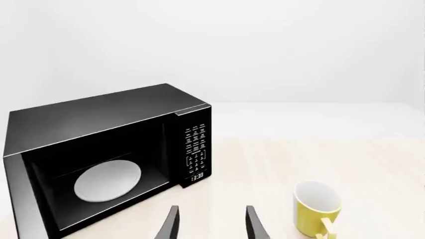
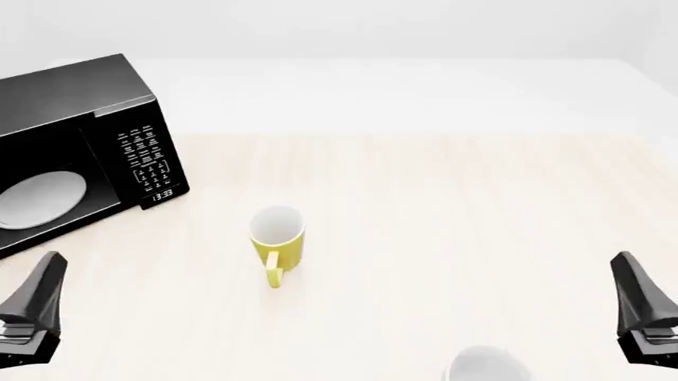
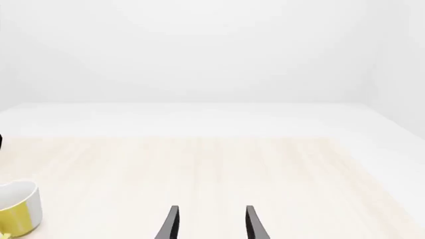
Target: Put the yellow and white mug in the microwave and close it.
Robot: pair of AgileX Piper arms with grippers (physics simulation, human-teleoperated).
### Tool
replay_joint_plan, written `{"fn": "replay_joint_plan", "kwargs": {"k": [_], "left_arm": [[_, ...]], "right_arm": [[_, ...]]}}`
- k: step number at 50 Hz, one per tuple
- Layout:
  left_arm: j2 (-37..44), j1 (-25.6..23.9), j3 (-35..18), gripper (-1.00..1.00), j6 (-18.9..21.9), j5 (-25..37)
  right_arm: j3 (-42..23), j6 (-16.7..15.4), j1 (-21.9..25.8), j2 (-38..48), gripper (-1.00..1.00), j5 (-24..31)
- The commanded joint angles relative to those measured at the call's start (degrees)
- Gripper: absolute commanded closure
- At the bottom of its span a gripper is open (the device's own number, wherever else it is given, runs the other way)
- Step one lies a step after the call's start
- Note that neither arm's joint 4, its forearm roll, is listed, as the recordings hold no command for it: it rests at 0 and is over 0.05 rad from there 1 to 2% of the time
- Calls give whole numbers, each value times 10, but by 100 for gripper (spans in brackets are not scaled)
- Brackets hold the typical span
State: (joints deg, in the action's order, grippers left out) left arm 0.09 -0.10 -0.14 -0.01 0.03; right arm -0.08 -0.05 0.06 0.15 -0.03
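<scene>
Yellow and white mug stands upright on the pale wooden table, centre-left of the front view. Left gripper and right gripper are spread, holding nothing. At upper left, the microwave stands open; behind are white walls.

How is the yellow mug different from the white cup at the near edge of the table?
The yellow mug is yellow outside with a loop handle toward the arms; the white cup is plain white-grey, no handle visible. The mug stands mid-table, wholly seen; the cup is cut off by the picture edge. Both stand upright, mouth up, untouched.
</scene>
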Motion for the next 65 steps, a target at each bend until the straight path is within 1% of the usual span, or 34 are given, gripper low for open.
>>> {"fn": "replay_joint_plan", "kwargs": {"k": [1,9,11,13,15,18,26,30,37,42,44,48,49,52,56,57,59,63,65], "left_arm": [[2,-4,-2,-100,1,1],[4,-5,-2,-100,10,-1],[14,-7,0,-100,28,-7],[16,-7,-1,-100,27,-7],[7,-10,-4,-100,14,0],[2,-15,-9,-100,17,9],[0,-64,-42,-100,29,47],[0,-74,-50,-100,34,57],[0,-104,-74,-100,29,88],[5,-110,-91,-100,28,117],[12,-122,-105,-100,28,138],[16,-137,-118,-100,35,157],[28,-138,-123,-100,32,162],[32,-147,-137,-100,28,179],[48,-154,-150,-100,24,188],[55,-165,-157,-100,26,190],[63,-172,-162,-100,28,191],[86,-180,-175,-100,12,191],[96,-191,-183,-100,15,194]], "right_arm": [[-2,0,0,3,-100,-1],[-2,0,1,3,-100,-1],[-2,-2,2,3,-100,-1],[-2,-1,1,3,-100,-1],[-2,-1,2,3,-100,-1],[-2,-1,2,3,-100,-1],[-2,-1,1,3,-100,-1],[-2,-1,1,3,-100,-1],[-2,-1,1,3,-100,-1],[-2,-1,1,3,-100,-1],[-2,-1,1,3,-100,-1],[-2,-1,1,3,-100,-1],[-2,-1,1,3,-100,-1],[-2,-1,1,3,-100,-1],[-2,-1,1,3,-100,-1],[-2,-1,1,3,-100,-1],[-2,-1,1,3,-100,-1],[-2,-1,1,3,-100,-1],[-2,-1,1,3,-100,-1]]}}
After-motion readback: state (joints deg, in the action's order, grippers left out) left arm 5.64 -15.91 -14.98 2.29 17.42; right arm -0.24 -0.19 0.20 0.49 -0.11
